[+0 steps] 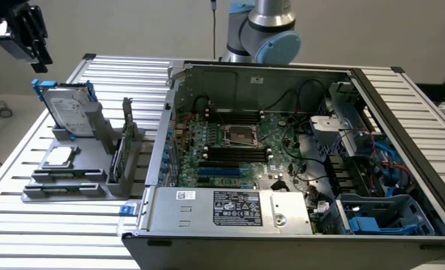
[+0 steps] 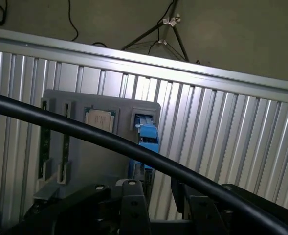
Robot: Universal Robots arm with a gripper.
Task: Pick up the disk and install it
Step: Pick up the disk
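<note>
Below the pincer (image 1: 28,39) and well apart from it, the disk (image 1: 68,109) stands upright on its edge in a slot of the grey parts holder (image 1: 80,185) on the slatted table (image 1: 57,236). Its white label faces outward and its blue carrier rails run along both sides. In the wrist view the disk (image 2: 147,136) is seen edge-on from above, beyond the pincer (image 2: 156,191). The pincer's 2 black fingers (image 2: 134,210) stand apart with bare table showing between them and nothing held.

Also below the pincer, in the same holder, a small square processor chip (image 1: 61,157) lies flat, nearer the table's front edge than the disk. A thin green circuit card (image 1: 121,149) stands on the holder's far side from the pincer. Farther off in that direction sits the open computer case (image 1: 282,76), its motherboard exposed and blue drive-bay parts (image 1: 365,225) at its farthest corner.

As I judge it, the task is at its very start. The disk is ungrasped and unlifted in its slot, with the pincer above and clear of it. Both the pick-up and the fitting into the case are left to do.
</note>
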